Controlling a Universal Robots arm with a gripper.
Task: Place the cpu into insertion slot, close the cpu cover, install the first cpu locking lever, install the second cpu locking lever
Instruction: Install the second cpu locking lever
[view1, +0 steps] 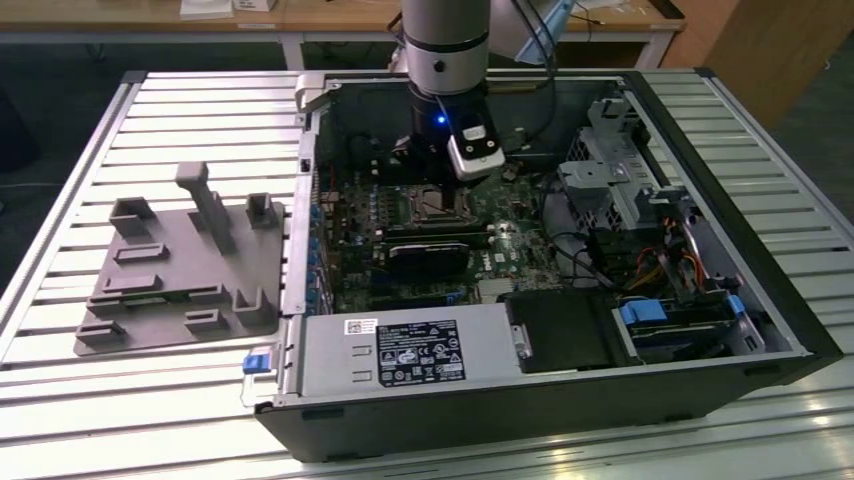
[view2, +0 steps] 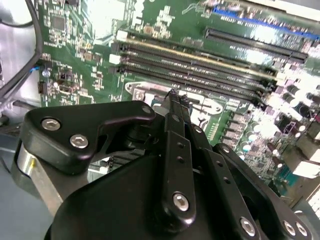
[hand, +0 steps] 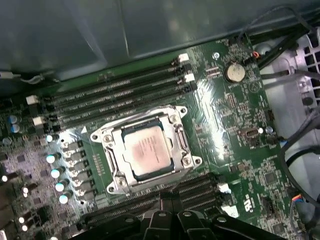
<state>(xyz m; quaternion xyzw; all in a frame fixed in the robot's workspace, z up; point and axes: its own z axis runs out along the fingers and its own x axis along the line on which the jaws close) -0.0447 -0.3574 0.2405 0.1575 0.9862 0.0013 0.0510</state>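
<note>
Exterior view: the grey robot arm's gripper (view1: 430, 150) is hanging inside the open black computer case (view1: 534, 400), just above the square black-rimmed insertion slot (view1: 434, 203).
First wrist view: the flat silver-beige square cpu (hand: 146, 151) is sitting in the slot, with the thin grey metal cpu cover (hand: 177, 131) lying around it.
Second wrist view: the black fingers (view2: 176, 107) are looking pressed together, pinching nothing.

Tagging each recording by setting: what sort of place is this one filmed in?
Likely a robotics lab or workshop test bench. An open computer case lies on a slatted metal table, a grey fixture tray sits beside it, and wooden workbenches stand behind.
</note>
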